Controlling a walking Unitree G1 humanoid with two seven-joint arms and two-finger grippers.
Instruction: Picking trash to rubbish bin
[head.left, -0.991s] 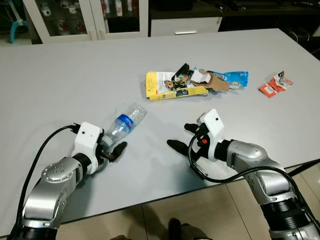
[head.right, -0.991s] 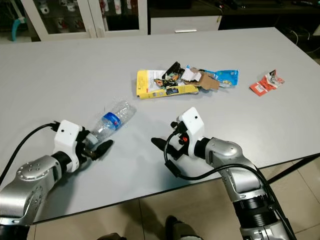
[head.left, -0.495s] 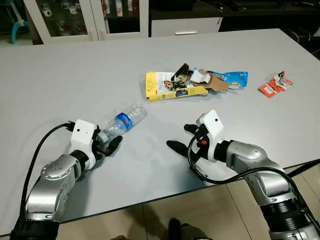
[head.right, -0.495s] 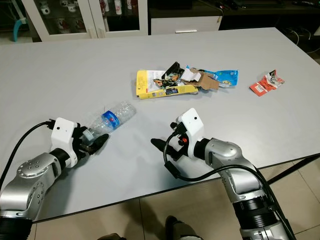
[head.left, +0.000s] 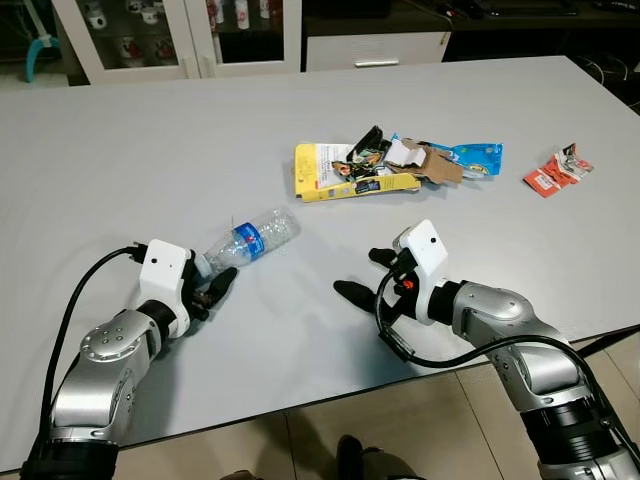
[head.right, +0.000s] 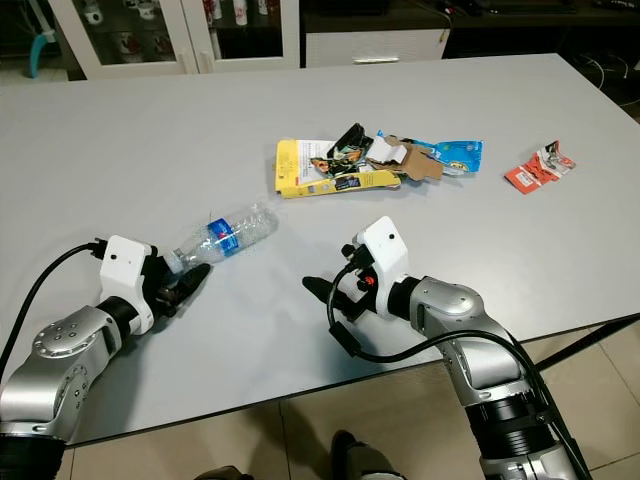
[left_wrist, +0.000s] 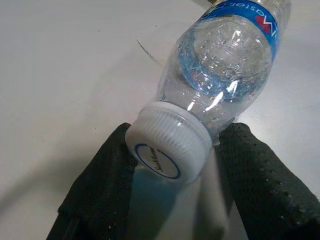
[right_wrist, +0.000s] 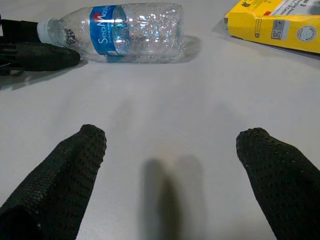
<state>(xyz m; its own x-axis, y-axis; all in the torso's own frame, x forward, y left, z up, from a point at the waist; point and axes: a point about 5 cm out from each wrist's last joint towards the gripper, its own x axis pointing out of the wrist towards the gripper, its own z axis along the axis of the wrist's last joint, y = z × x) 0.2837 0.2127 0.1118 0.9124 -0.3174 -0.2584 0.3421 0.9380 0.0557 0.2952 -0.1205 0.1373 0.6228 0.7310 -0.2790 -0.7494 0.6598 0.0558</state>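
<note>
Bottle (head.left: 250, 240) is lying on its side on the surface (head.left: 120, 140), cap end sitting between the left end effector (head.left: 212, 292) fingers, which appear barely closed on it; it is risking rolling free. Right end effector (head.left: 362, 275) is hovering, gaping wide and holding nothing, beside scattered wrappers (head.left: 395, 165).

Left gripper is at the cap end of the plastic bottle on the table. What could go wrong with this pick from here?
The left gripper brackets only the white cap of the plastic bottle, not the body, so closing there may squeeze the round cap out and send the bottle rolling on the table.

If it does hold, the long body hangs off one end and could swing or slip.

The right gripper rests open nearby, too far to steady it.
</note>
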